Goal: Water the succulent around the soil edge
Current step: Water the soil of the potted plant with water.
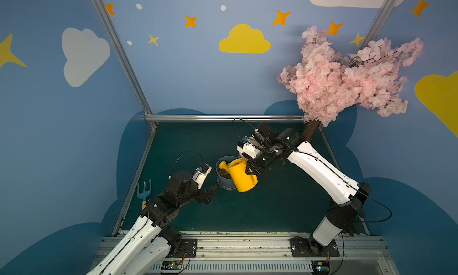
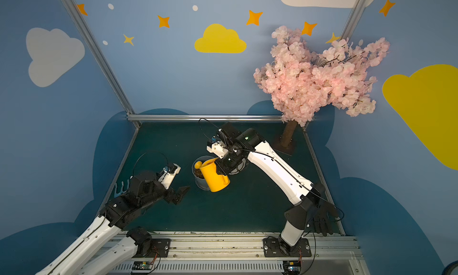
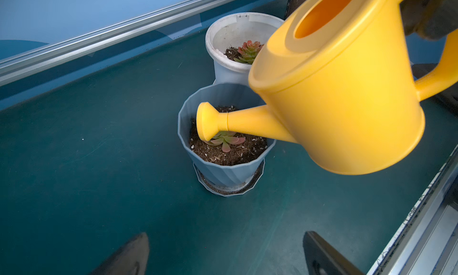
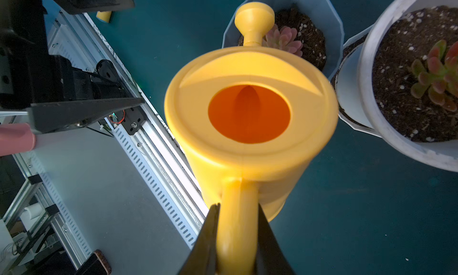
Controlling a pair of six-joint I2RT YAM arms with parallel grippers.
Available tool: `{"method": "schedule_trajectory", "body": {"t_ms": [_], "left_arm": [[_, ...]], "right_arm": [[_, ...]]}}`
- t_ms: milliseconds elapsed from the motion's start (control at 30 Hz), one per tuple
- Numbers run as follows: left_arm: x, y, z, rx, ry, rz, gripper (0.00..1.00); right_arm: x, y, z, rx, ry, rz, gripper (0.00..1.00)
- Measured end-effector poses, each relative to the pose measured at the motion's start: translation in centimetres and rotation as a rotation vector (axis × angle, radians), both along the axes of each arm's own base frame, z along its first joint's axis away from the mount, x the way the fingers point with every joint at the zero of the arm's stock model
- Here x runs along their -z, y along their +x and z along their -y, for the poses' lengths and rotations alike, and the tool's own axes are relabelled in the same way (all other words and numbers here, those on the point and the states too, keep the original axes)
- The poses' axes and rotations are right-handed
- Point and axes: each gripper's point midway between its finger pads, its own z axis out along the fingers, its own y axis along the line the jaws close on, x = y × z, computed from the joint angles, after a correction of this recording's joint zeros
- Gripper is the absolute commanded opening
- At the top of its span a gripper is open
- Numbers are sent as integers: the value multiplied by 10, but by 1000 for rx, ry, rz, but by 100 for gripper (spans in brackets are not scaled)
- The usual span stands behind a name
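Observation:
A yellow watering can [image 1: 243, 177] [image 2: 214, 178] hangs tilted over a blue-grey ribbed pot [image 1: 224, 183] [image 3: 223, 172]. My right gripper [image 4: 238, 209] is shut on the can's handle. The spout's round head [image 3: 207, 121] [image 4: 254, 15] sits above the soil [image 3: 235, 152], close to the pot's wall and beside the small pink-green succulent [image 3: 226, 139] [image 4: 285, 39]. No water stream shows. My left gripper [image 3: 225, 234] [image 1: 210, 193] stands open and holds nothing, low over the mat just short of the pot.
A white pot [image 3: 218, 31] [image 4: 366, 63] with another succulent stands right behind the blue-grey one. A blue hand rake [image 1: 143, 189] lies by the left wall. A pink blossom tree [image 1: 342, 75] fills the back right corner. Metal rails [image 1: 235, 241] run along the front edge.

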Motion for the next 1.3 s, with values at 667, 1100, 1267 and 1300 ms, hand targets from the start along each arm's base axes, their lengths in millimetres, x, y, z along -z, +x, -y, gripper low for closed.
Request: {"method": "schedule_trajectory", "body": {"t_ms": [667, 1100, 1267, 1300], "left_arm": [[5, -1, 4, 18, 1, -24, 100], [7, -1, 4, 21, 5, -33, 100], [8, -2, 5, 25, 3, -37, 100], [8, -2, 5, 27, 3, -38, 100]], "right_arm": [[-1, -13, -3, -41, -2, 0, 0], [-1, -25, 7, -53, -5, 0, 0], [-5, -29, 10, -56, 1, 6, 0], [-5, -30, 11, -56, 1, 6, 0]]}}
